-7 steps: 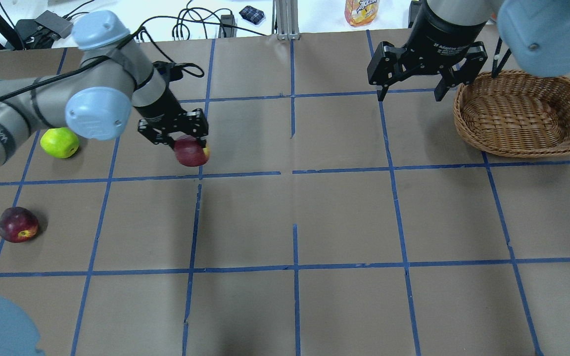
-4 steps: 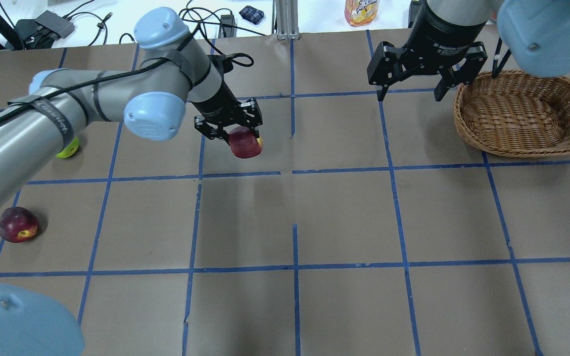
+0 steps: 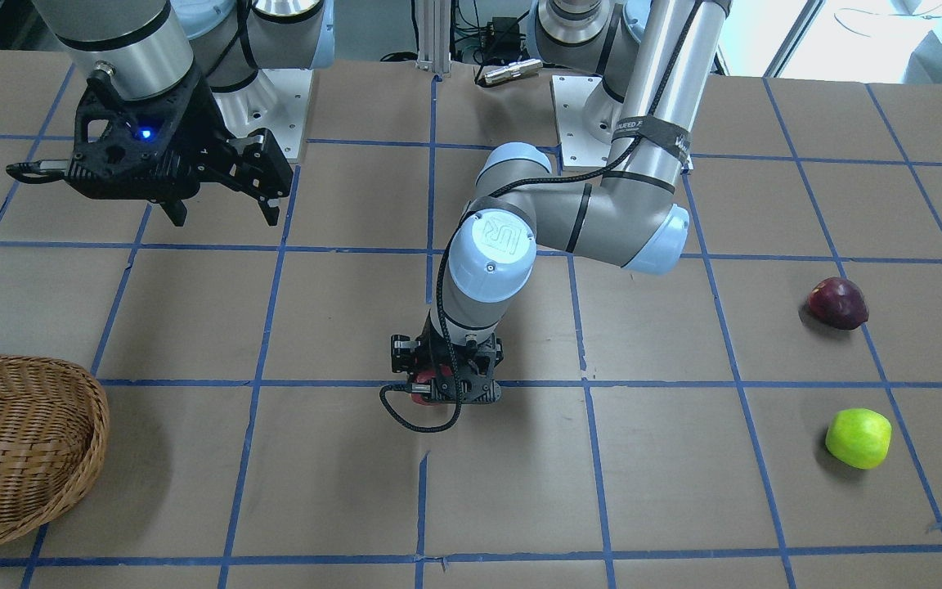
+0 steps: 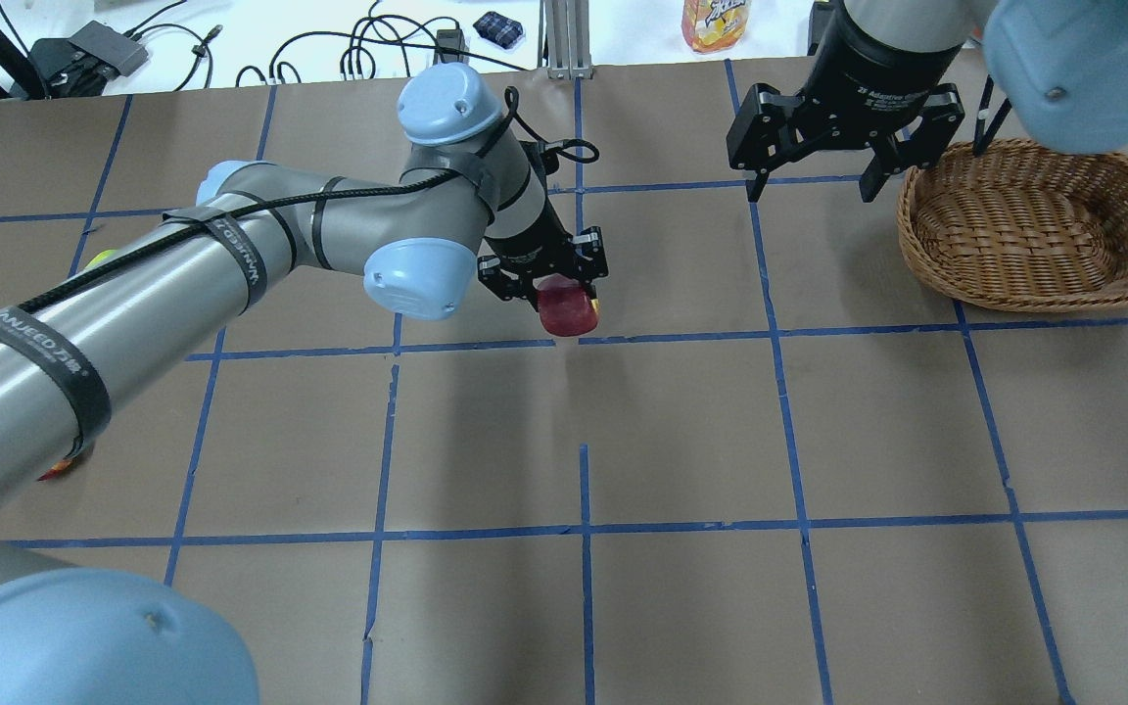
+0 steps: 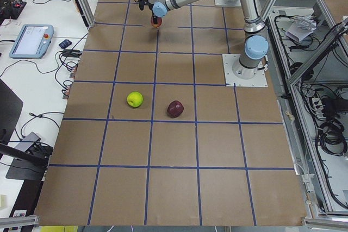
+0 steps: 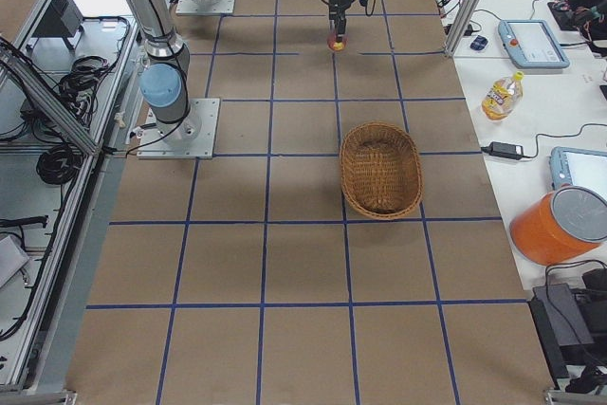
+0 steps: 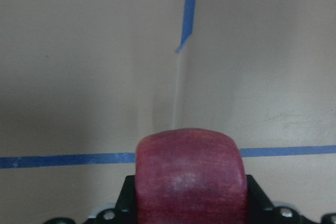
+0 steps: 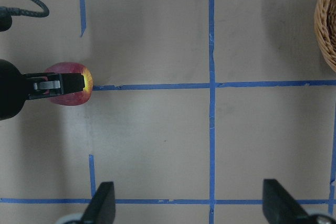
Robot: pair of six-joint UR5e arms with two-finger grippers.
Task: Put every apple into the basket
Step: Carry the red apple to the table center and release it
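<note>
My left gripper (image 4: 564, 292) is shut on a red apple (image 4: 567, 310) with a yellowish patch, held just above the paper near the table's middle; the apple fills the bottom of the left wrist view (image 7: 189, 177). A dark maroon apple (image 3: 837, 303) and a lime green apple (image 3: 858, 438) lie on the table on my left side, mostly hidden under my left arm in the overhead view. The wicker basket (image 4: 921, 250) stands empty at the far right. My right gripper (image 4: 809, 181) hangs open and empty just left of the basket.
An orange drink bottle (image 4: 716, 22) and cables lie on the bench beyond the table's far edge. Blue tape lines grid the brown paper. An orange bucket (image 6: 560, 225) and a tablet (image 6: 536, 42) sit on the side bench.
My left arm has carried the red apple rightward, from the table's left part to near its middle. The right gripper and the basket have not moved.
</note>
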